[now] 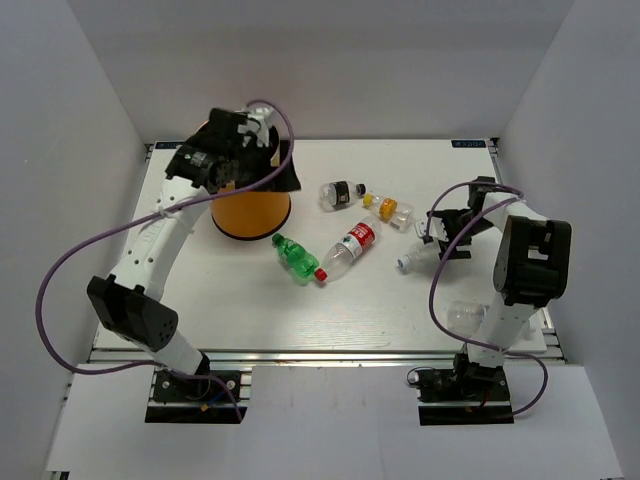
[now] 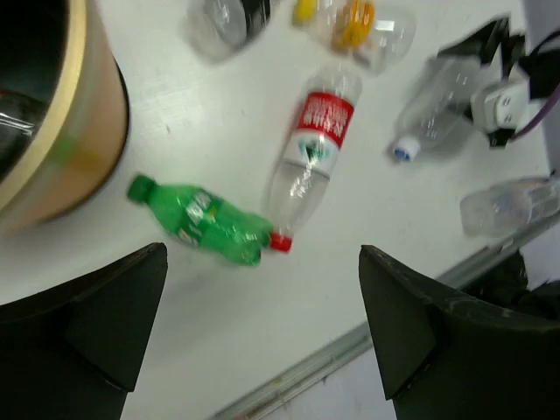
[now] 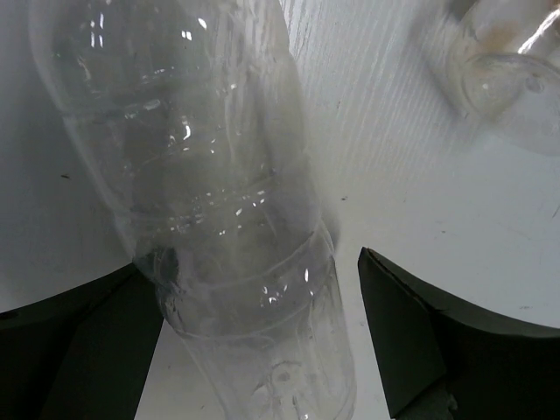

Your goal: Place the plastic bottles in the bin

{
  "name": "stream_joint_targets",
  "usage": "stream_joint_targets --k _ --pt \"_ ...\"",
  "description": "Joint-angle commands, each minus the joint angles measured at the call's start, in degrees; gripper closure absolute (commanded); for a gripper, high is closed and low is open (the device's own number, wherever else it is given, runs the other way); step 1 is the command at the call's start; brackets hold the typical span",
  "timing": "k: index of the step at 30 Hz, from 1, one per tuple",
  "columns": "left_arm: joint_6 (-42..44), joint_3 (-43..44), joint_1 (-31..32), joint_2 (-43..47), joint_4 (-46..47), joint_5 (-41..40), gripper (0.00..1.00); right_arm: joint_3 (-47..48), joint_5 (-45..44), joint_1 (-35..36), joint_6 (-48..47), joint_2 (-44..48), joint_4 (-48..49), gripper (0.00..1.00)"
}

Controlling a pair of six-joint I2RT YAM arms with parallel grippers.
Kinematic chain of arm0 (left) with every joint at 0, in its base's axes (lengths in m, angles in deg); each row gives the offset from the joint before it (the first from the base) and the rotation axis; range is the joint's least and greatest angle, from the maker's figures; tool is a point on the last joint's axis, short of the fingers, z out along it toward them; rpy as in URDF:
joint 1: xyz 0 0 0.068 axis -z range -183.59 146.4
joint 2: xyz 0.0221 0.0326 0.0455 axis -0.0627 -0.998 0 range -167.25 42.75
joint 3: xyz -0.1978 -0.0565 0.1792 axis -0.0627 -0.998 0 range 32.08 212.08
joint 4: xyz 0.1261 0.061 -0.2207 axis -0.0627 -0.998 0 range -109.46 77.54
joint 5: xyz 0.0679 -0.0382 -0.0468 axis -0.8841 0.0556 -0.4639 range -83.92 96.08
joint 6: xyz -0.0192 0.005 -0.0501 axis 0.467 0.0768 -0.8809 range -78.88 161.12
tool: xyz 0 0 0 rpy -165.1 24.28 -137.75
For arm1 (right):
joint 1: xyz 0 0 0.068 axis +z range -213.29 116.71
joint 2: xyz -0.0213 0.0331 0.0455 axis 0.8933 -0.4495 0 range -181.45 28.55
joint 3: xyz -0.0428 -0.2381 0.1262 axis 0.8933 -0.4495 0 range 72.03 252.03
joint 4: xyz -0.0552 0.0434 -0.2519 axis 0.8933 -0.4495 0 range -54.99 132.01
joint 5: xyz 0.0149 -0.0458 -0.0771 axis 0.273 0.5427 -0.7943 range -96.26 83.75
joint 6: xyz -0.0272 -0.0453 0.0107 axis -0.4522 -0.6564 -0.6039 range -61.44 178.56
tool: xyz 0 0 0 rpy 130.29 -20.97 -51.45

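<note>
The orange bin [image 1: 250, 212] stands at the back left; its gold rim and wall show in the left wrist view [image 2: 83, 122]. My left gripper [image 1: 268, 165] hangs above the bin, open and empty [image 2: 262, 289]. On the table lie a green bottle [image 1: 294, 258] [image 2: 206, 223], a red-label bottle [image 1: 348, 250] [image 2: 313, 149], a black-label bottle [image 1: 340, 192] [image 2: 229, 17] and a yellow-cap bottle [image 1: 388, 208] [image 2: 354, 22]. My right gripper [image 1: 440, 245] [image 3: 255, 262] is open, low over the table, with a clear bottle [image 1: 415, 258] [image 3: 210, 175] lying between its fingers.
Another clear bottle [image 1: 465, 315] [image 2: 512, 206] lies by the right arm's base near the table's front edge. White walls close in the table at the left, back and right. A purple cable loops from each arm.
</note>
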Motion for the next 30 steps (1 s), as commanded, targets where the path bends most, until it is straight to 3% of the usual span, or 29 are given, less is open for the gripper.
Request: stream_joint_targets --k 1,3,6,7,10,13,16,17,18,24,25,27,28,30 --pt "-0.9 -4.0 4.1 3.9 -5.4 -1.7 0.00 1.2 -2.4 1.9 -14.7 -1.6 1.2 0.10" --pt "-2.7 -6.1 5.8 3.9 -6.3 -5.1 0.00 1.9 -3.7 2.7 -15.5 -2.6 -1.2 0.10" --pt "-7.4 -9.5 8.5 3.9 -7.0 -9.7 0.00 4.4 -6.1 3.3 -15.9 -5.6 -8.7 0.24" --pt "-10.0 -10.3 9.6 3.1 -7.0 -11.7 0.00 5.0 -7.8 3.5 -16.3 -7.2 -10.3 0.44" --pt "-13.2 -12.5 10.3 0.7 -5.6 -14.3 0.00 6.8 -8.4 3.6 -14.9 -8.0 -18.1 0.76" --pt "-16.1 -14.4 11.6 -2.0 -3.5 -15.4 0.00 7.1 -5.8 3.2 -12.9 -6.2 -22.2 0.92" --pt "-18.2 -15.6 12.1 -2.7 -1.2 -16.3 0.00 11.4 0.0 3.0 -6.0 -3.9 -26.6 0.98" --pt "-18.8 -16.4 12.1 -3.2 -0.5 -16.8 0.00 13.1 5.6 3.0 -3.9 -3.5 -29.6 1.00" --pt "-19.6 -17.3 12.1 -3.2 -0.5 -16.8 0.00 19.0 7.9 3.0 5.9 -2.4 -30.4 1.00" --pt "-22.4 -24.3 12.7 -0.1 3.4 -17.6 0.00 36.6 22.0 5.0 29.1 1.3 -29.7 1.00" --pt "-22.5 -26.3 12.7 0.8 3.4 -17.6 0.00 43.4 24.4 5.5 36.4 1.0 -28.9 1.00" --pt "-21.8 -28.6 12.7 3.1 6.2 -15.8 0.00 46.2 29.1 6.0 44.3 0.5 -18.2 1.00" --pt "-21.1 -31.2 12.7 6.1 7.3 -14.8 0.00 46.1 30.0 8.1 57.4 1.2 -14.4 0.99" --pt "-19.5 -34.1 13.2 9.6 11.0 -12.7 0.00 44.1 31.4 10.6 70.9 1.9 6.1 0.99"
